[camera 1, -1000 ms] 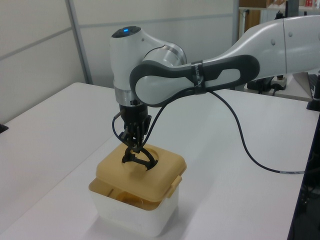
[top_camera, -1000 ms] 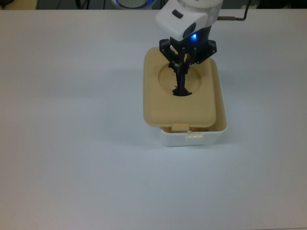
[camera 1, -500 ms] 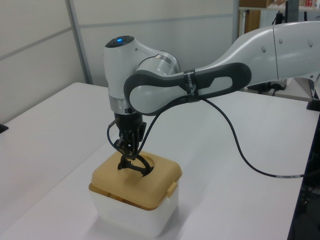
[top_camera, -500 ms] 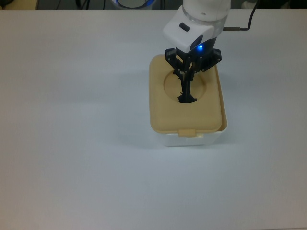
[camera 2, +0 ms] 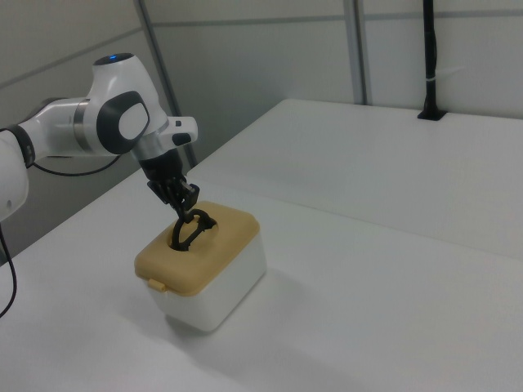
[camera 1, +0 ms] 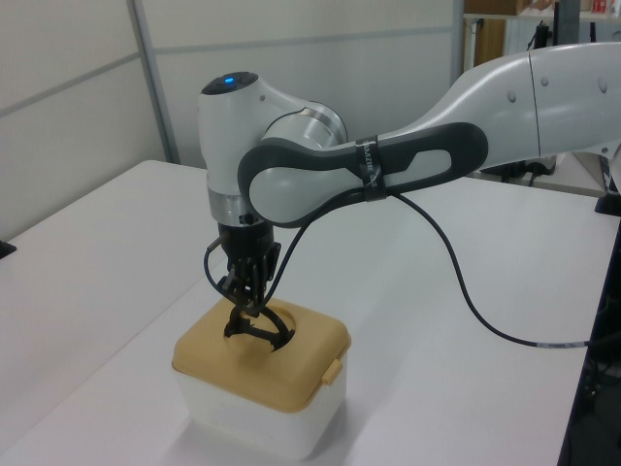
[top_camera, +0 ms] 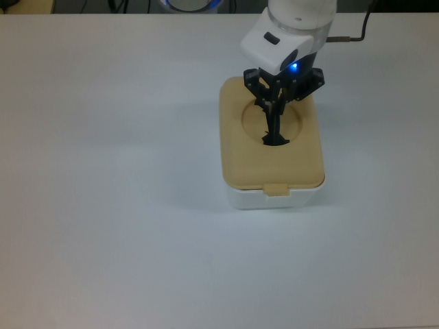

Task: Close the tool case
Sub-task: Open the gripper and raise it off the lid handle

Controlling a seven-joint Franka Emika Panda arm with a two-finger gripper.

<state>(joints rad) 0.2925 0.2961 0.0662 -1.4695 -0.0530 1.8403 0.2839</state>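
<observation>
The gripper (top_camera: 274, 118) hangs straight down over the tool case (top_camera: 273, 195), its black fingers (camera 1: 245, 291) pinched on the upright black handle (top_camera: 274, 134) that rises out of the round recess (top_camera: 255, 120) in the tan lid (top_camera: 240, 154); the recess lies directly under the fingertips, and the handle's curved foot sits just below them inside it. The lid lies flat on the white box (camera 1: 254, 424) beneath the gripper, its edges lined up with the box's rim all round, no gap showing in the left view or the right view; the small latch tab (top_camera: 277, 190) hangs over the box's front edge, on the side away from the arm's wrist in the top view. In the right view the same hold shows: gripper (camera 2: 181, 202) above, handle (camera 2: 189, 229) looping out of the lid (camera 2: 214, 253), white box (camera 2: 233, 282) under it. The case stands alone on the white table (top_camera: 110, 205), which spreads bare well away from the gripper on every side; a black cable (camera 1: 466, 282) trails from the arm (camera 1: 388, 170) down toward the table behind the tool.
</observation>
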